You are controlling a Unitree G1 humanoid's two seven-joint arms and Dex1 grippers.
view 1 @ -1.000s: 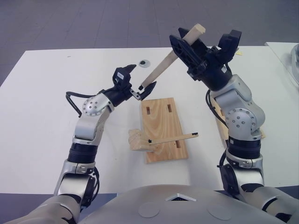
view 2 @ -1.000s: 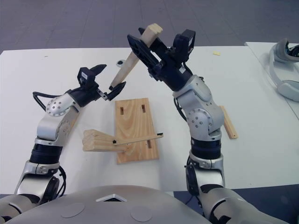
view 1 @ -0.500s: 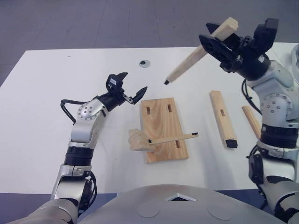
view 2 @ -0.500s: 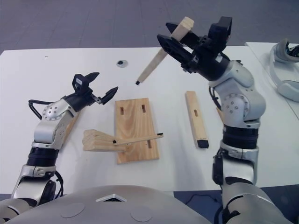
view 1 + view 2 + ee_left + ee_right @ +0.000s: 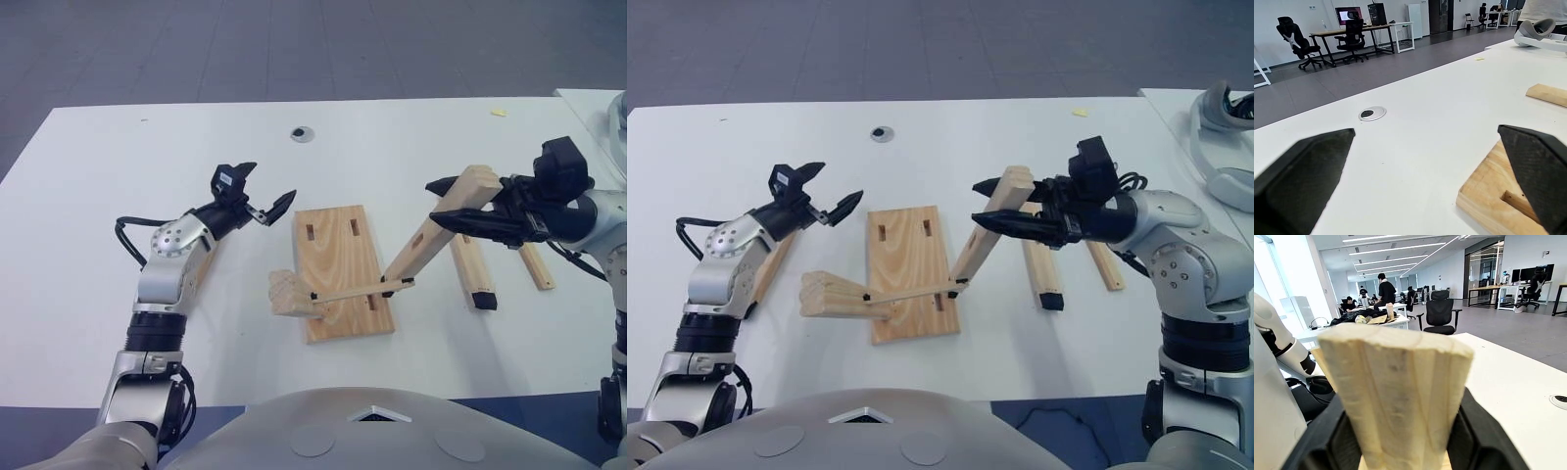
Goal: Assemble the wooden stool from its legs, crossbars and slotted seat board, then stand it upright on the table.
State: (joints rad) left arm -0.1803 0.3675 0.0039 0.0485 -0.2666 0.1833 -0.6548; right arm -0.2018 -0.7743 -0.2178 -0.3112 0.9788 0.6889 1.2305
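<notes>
Clamping a tilted leg (image 5: 421,245), the right tool (image 5: 441,204) holds its upper end, the lower end by the crossbar (image 5: 358,291) over the seat board (image 5: 343,240). The left tool (image 5: 267,184) hovers nearby, fingers apart.

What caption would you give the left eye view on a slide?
Right gripper holds a wooden leg tilted toward the slotted seat board; open left gripper hovers nearby.
</notes>
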